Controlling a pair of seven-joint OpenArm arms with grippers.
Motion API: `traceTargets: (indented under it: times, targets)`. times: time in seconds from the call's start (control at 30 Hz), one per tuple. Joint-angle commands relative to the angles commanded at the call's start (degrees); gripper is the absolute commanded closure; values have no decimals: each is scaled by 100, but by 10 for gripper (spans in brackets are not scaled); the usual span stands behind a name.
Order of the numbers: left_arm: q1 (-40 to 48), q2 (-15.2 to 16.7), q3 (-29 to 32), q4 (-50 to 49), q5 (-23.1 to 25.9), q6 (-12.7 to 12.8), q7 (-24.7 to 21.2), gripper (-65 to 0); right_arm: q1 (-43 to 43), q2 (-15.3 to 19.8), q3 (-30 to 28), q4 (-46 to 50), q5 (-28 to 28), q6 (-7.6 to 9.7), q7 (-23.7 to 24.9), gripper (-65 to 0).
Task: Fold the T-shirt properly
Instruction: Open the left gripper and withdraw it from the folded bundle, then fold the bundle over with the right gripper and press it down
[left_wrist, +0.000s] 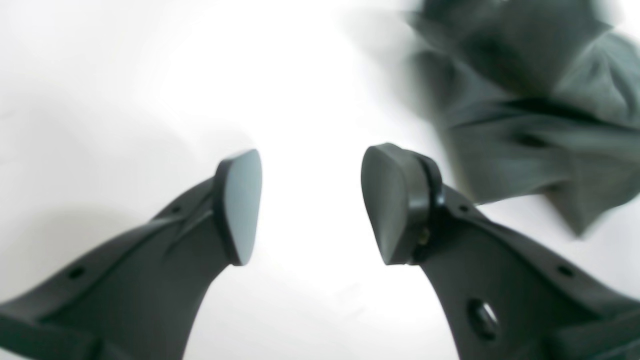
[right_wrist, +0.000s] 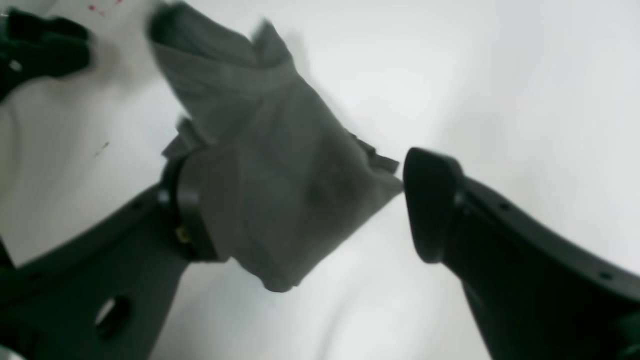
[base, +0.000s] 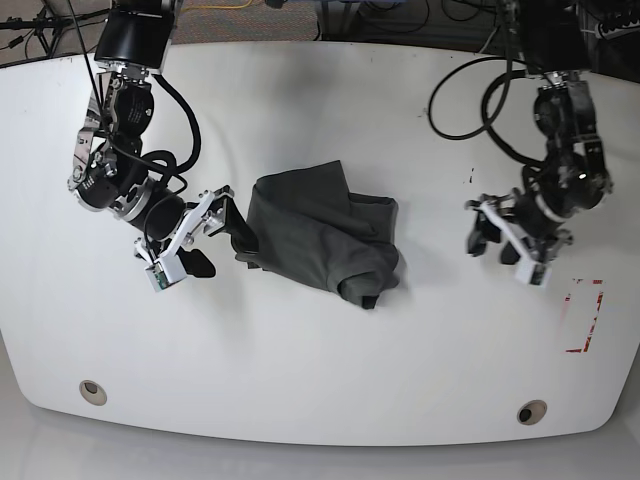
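T-shirt (base: 320, 240) bunched mid-table; right gripper (base: 205, 233) (jaws apart, edge between) touches it; left gripper (base: 508, 238) spread, empty, well apart.

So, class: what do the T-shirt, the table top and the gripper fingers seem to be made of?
T-shirt: soft, thin matte grey fabric, probably cotton knit; it creases and bunches.
Table top: smooth white hard sheet, maybe laminate, with a faint sheen.
Left gripper fingers: black moulded plastic, it seems, with matte, perhaps rubbery pads.
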Motion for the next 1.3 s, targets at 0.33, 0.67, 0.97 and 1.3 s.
traceTargets:
  times: [0.33, 0.67, 0.97, 1.3]
  targets:
    - [422, -475, -1609, -404, -466, 0, -26, -332, 185, -273, -967, -185, -44, 0, 26, -472]
    - [448, -475, -1908, -800, -466, 0, -18, -332, 809, -695, -2848, -651, -1319, -53, 580, -472]
    - [765, -492, -1916, -800, -475, 0, -18, -332, 1081, -1714, -3393, -1055, -3815, -18, 862, -471]
    - [1073, -475, -1916, -800, -475, 0, -26, -332, 1143, -2075, -3701, -2084, -4905, -35, 1714, -366]
